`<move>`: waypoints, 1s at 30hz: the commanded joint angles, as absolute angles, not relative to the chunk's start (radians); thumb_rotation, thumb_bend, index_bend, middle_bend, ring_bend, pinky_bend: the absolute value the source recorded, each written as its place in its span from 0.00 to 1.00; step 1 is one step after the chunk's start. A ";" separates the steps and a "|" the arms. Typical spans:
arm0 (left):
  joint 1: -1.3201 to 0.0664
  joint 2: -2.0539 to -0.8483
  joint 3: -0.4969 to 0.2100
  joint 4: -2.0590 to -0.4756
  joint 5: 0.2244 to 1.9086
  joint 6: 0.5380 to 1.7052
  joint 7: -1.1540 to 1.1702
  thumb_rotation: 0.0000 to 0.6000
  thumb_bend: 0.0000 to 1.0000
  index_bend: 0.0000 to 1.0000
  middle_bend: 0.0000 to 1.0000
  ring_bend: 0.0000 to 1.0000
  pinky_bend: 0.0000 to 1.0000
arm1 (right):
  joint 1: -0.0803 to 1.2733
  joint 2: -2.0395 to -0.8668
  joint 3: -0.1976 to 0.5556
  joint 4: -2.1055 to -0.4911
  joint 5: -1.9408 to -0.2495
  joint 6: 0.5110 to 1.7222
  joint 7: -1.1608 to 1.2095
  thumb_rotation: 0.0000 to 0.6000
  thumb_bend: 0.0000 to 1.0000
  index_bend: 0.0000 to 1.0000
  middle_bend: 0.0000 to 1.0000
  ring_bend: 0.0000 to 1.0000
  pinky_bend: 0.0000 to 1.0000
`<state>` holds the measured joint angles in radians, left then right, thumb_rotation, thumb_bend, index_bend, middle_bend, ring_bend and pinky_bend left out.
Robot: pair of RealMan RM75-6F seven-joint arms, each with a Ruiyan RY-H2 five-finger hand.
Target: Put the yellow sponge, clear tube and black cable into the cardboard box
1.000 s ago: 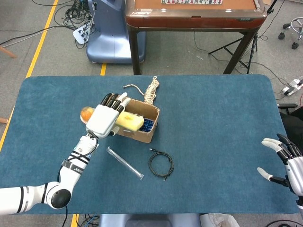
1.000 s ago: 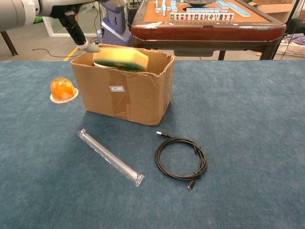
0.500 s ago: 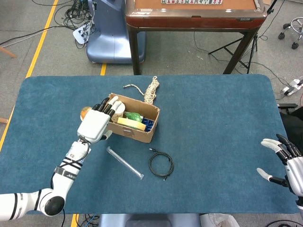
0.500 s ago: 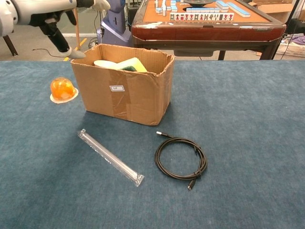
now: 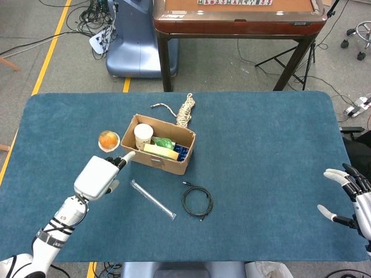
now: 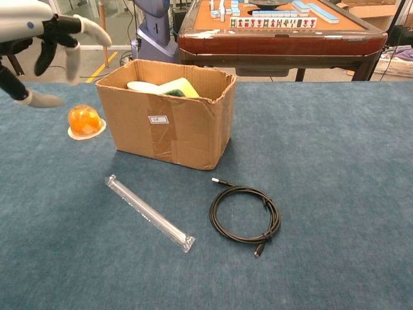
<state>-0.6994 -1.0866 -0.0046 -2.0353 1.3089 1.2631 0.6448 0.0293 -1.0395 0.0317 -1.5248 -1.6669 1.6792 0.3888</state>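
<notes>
My left hand is open and empty. The tube looks light, stiff and slippery, so I would pinch its middle. My right hand is open too.

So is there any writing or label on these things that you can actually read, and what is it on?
Nothing here can be read.
White sticker on the front of the cardboard box: some dark print, too small and blurred to read.
Tiles on the brown table behind: markings too small to make out.
Clear tube, black cable, orange dome: no text visible.
</notes>
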 commanded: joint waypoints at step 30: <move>-0.713 -1.427 0.018 -1.642 1.395 0.969 0.669 1.00 0.22 0.43 1.00 1.00 1.00 | -0.026 -0.989 0.060 -1.526 -1.612 1.751 0.481 1.00 0.13 0.27 0.25 0.09 0.19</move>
